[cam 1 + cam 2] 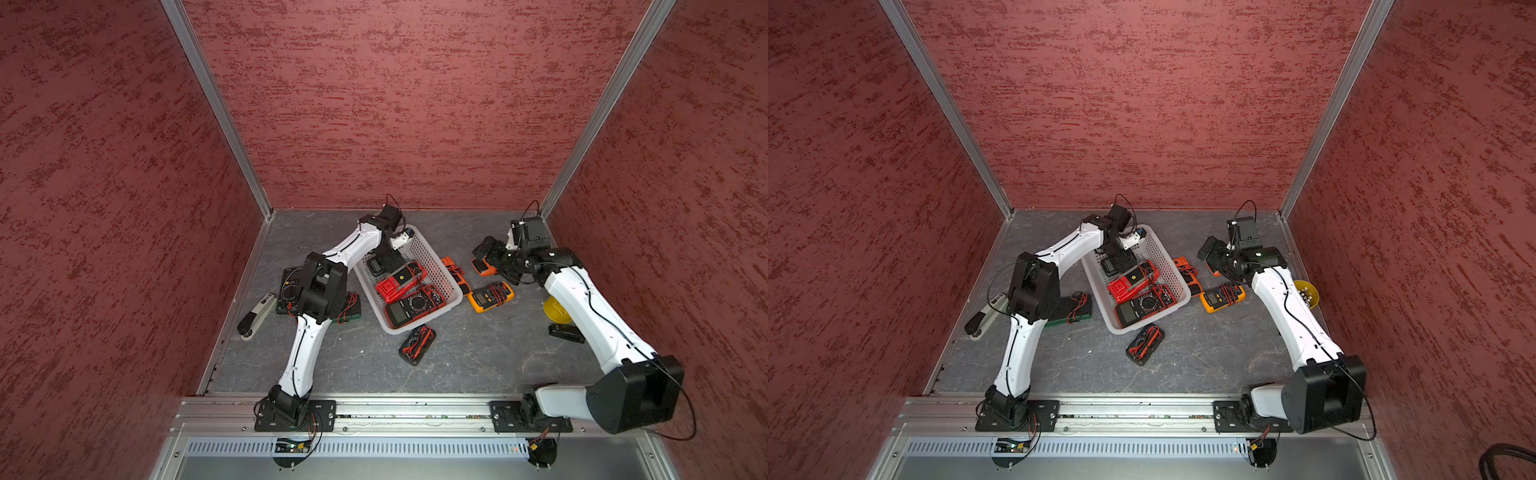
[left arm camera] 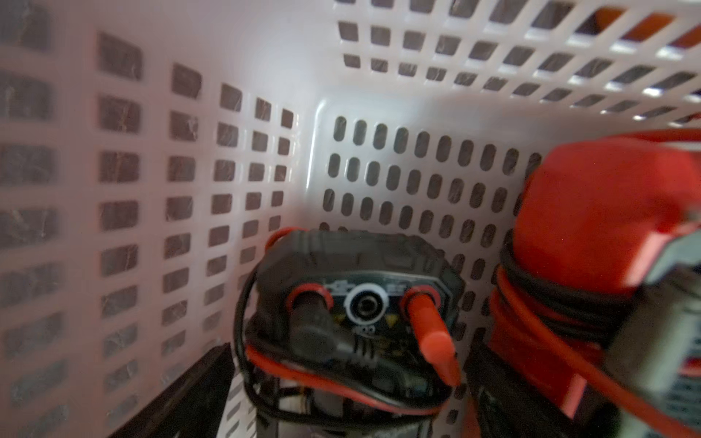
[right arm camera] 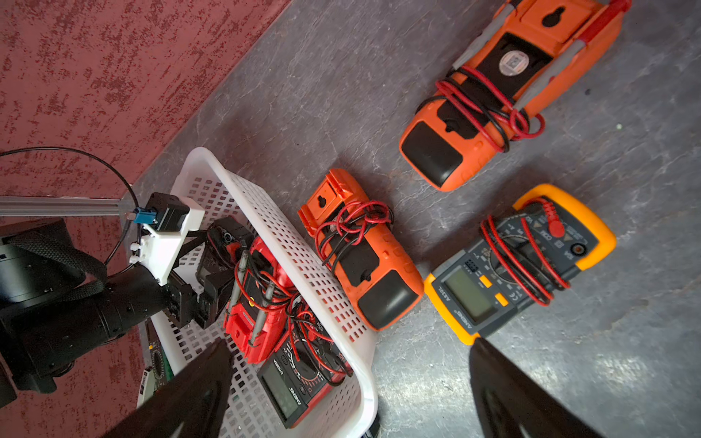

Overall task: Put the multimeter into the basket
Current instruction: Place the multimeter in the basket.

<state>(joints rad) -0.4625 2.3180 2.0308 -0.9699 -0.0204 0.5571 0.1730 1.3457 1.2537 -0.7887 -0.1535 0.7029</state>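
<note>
Red textured walls enclose a grey stone-patterned tabletop (image 1: 478,361). At its centre stands the white perforated basket (image 1: 432,259) with three meters inside. The small black multimeter (image 1: 376,266), leads wrapped round it, lies in the basket's 11 o'clock corner. The left gripper (image 1: 388,261) hangs over it, fingers spread to either side, one showing a gap to the case in the wrist view. A red multimeter (image 1: 397,282) and a black-and-red multimeter (image 1: 411,309) lie towards 6 o'clock. At the basket's 2 o'clock the right gripper (image 1: 492,259) hangs wide apart above an orange multimeter (image 1: 482,270).
</note>
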